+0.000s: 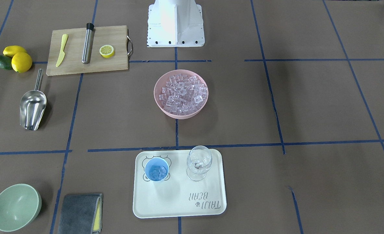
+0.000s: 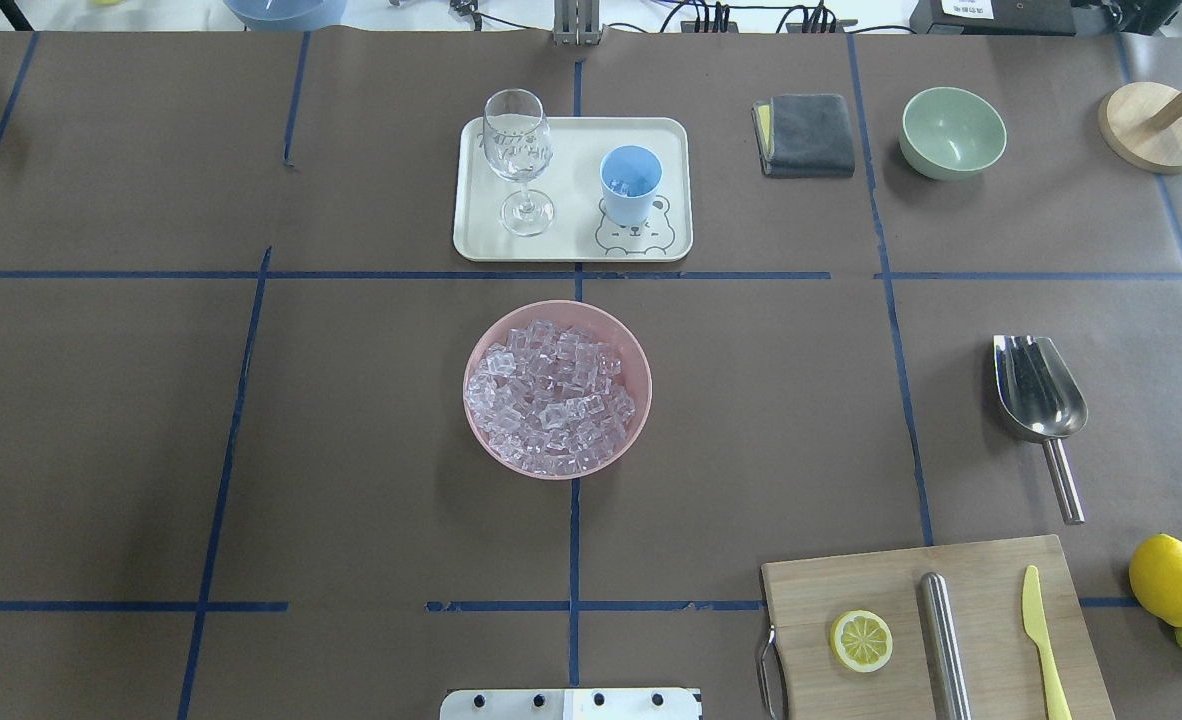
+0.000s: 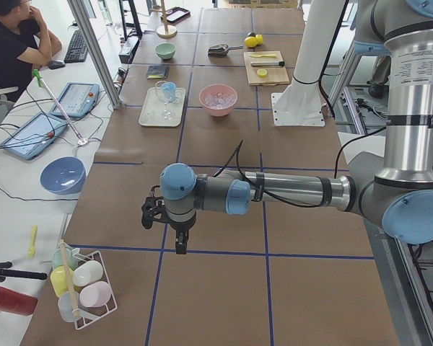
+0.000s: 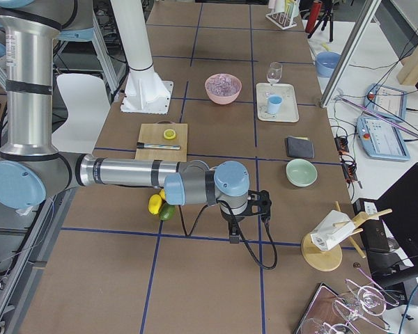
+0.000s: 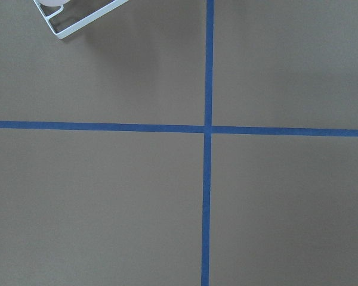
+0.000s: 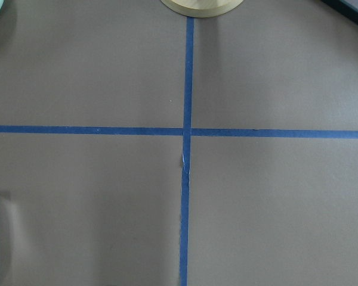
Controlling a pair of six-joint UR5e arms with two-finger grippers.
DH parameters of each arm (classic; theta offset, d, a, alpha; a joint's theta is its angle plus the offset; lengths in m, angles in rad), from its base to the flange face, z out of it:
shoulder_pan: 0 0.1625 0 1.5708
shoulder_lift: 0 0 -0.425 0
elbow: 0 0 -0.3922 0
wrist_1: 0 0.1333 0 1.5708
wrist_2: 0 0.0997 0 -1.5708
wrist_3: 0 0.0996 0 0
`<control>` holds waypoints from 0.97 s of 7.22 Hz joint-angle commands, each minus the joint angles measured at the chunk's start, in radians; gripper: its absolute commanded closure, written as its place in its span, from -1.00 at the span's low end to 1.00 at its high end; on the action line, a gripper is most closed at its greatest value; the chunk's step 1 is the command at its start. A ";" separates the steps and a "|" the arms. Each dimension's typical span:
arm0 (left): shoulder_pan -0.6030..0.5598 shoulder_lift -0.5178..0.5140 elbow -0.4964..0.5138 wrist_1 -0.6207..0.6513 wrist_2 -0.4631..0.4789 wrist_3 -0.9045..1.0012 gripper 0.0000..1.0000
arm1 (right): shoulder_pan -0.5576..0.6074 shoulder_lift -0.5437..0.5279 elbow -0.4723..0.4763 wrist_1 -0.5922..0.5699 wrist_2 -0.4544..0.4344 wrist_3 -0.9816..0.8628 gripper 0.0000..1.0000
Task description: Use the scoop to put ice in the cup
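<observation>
The ice (image 1: 181, 92) is a heap of clear cubes in a pink bowl (image 2: 481, 345) at the table's middle. The light blue cup (image 1: 157, 169) stands upright on a cream tray (image 1: 179, 204) and holds a few cubes; it also shows in the overhead view (image 2: 631, 182). The steel scoop (image 1: 32, 107) lies free on the table, its handle toward the robot (image 2: 1039, 395). My left gripper (image 3: 179, 244) hangs over bare table far off to the left. My right gripper (image 4: 234, 235) hangs beyond the lemons. I cannot tell whether either is open.
A stemmed glass (image 1: 198, 162) shares the tray. A cutting board (image 1: 75, 66) bears a half lemon, a yellow knife and a steel cylinder. Lemons (image 1: 21, 61), a green bowl (image 1: 15, 206), a grey cloth (image 1: 80, 213) and a wooden stand (image 2: 1151, 125) lie around.
</observation>
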 commanded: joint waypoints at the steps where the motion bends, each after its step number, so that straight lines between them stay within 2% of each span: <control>1: 0.000 0.000 -0.003 0.000 -0.001 0.000 -1.00 | -0.006 0.005 0.012 -0.076 -0.002 -0.001 -1.00; 7: 0.000 0.001 -0.014 0.000 -0.005 -0.003 -1.00 | -0.008 0.001 0.004 -0.071 -0.004 0.002 -1.00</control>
